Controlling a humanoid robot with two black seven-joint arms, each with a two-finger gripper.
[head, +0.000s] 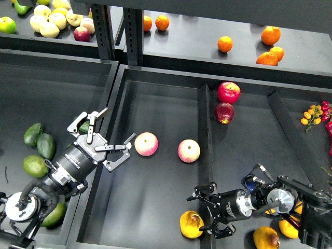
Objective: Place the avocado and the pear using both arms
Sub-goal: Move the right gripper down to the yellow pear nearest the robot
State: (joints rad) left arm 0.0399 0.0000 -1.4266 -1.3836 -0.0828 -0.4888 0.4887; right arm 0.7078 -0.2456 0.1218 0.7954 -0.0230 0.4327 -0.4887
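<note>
Pear [191, 224] lies just beside right fingers [213, 227].

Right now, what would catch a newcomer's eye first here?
Two black robot arms reach into dark bins: the left hand open beside a pink-yellow apple, the right hand open next to a golden pear. Dark green avocados lie at far left, bright oranges on the shelf behind.
</note>
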